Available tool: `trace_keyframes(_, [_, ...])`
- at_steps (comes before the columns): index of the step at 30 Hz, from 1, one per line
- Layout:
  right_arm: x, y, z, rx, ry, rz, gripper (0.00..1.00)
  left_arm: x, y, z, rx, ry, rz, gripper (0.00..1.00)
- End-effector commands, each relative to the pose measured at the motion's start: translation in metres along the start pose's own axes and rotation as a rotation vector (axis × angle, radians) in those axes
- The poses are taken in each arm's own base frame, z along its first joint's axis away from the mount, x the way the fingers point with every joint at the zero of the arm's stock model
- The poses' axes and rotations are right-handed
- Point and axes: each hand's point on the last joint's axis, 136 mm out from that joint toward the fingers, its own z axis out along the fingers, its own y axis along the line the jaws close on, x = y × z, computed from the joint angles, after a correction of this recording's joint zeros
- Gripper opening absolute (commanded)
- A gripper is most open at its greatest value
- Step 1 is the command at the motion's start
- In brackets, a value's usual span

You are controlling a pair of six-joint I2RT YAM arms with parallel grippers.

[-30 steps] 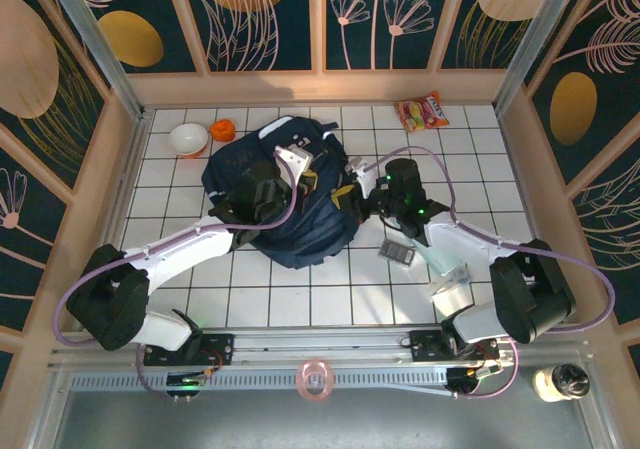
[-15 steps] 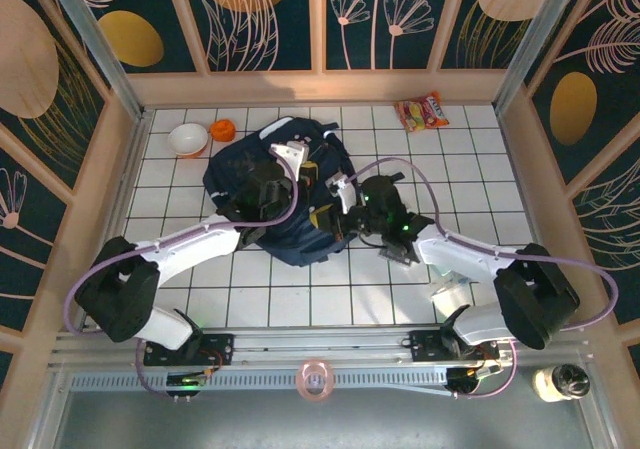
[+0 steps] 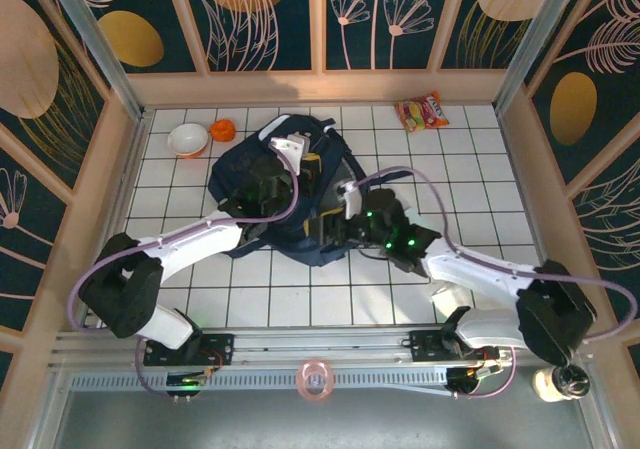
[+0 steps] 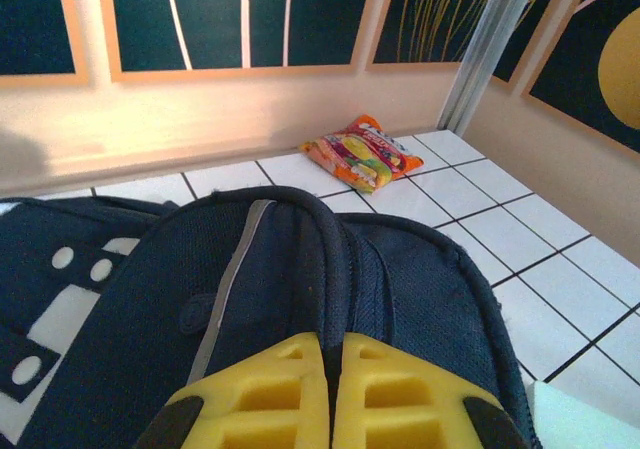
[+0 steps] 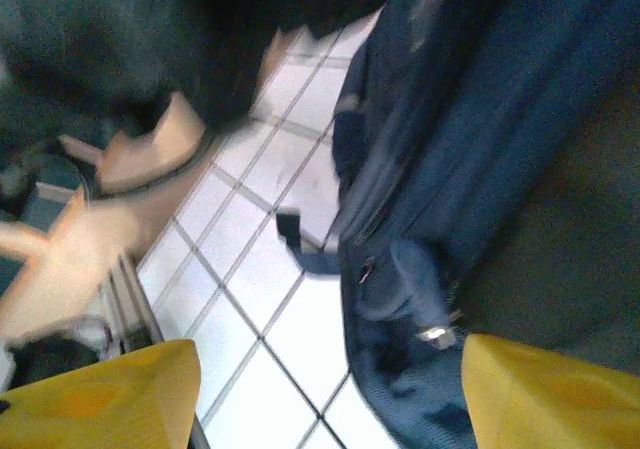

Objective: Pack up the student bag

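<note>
Bowl (image 3: pixel 188 139) first, white, sitting at the far-left corner of the tiled table (image 3: pixel 470 189), and an orange (image 3: pixel 222 129) just beside it. Neither one is in the bag.

Moving in, the left arm reaches forward over the student bag (image 3: pixel 290 239). On the wrist camera the left gripper (image 4: pixel 331 354) has its yellow fingers pressed together, with the bag's dark top strap running straight into the seam between them. That reads as a firm pinch on the strap, holding the top of the bag.

The bag itself lies slumped in the middle of the table, a little left of centre, navy fabric bunched up between the two arms. Its grey-white patch shows at the left of the left wrist view. Whether anything is inside, I can't tell; no open mouth shows clearly from any angle.

Now the right arm comes in low from the right, and the right gripper (image 3: pixel 335 227) is at the bag's near-right flank. Its fingers (image 5: pixel 100 389) stand wide apart with nothing between them, the bag's side seam and a small buckle just ahead.

Far right, a colourful snack packet (image 3: pixel 421 111) lies well apart from the bag, up by the back wall.

My call: early days. Several loose things sit outside, one arm steadies the bag, the other is empty, so the actual packing looks mostly ahead.
</note>
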Motion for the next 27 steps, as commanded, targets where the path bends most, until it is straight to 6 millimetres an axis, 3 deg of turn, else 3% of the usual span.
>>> trace_keyframes(1, [-0.044,-0.012,-0.024,0.019,-0.115,0.144,0.77,-0.056,-0.021,-0.024,0.097,-0.164,0.074,0.0])
trace_keyframes(5, [-0.06,-0.033,-0.03,-0.012,-0.143,0.319,0.78,-0.053,-0.028,-0.027,0.15,-0.141,0.096,0.0])
trace_keyframes(13, [-0.071,-0.022,-0.008,-0.151,-0.106,0.364,0.69,-0.051,-0.044,-0.027,0.242,-0.111,0.081,0.0])
trace_keyframes(19, [-0.077,-0.018,0.001,-0.19,-0.116,0.377,0.51,-0.045,-0.05,-0.028,0.281,-0.078,0.053,0.0])
trace_keyframes(22, [-0.079,-0.02,0.005,-0.184,-0.125,0.386,0.31,-0.042,-0.049,-0.03,0.28,-0.058,0.036,0.0])
trace_keyframes(24, [-0.081,-0.02,0.006,-0.193,-0.138,0.393,0.11,-0.041,-0.047,-0.033,0.262,-0.045,0.02,0.14])
trace_keyframes(26, [-0.085,-0.02,0.005,-0.203,-0.162,0.414,0.03,-0.038,-0.042,-0.038,0.233,-0.022,-0.004,0.36])
trace_keyframes(27, [-0.09,-0.017,0.004,-0.215,-0.18,0.419,0.01,-0.037,-0.039,-0.044,0.221,-0.008,-0.022,0.41])
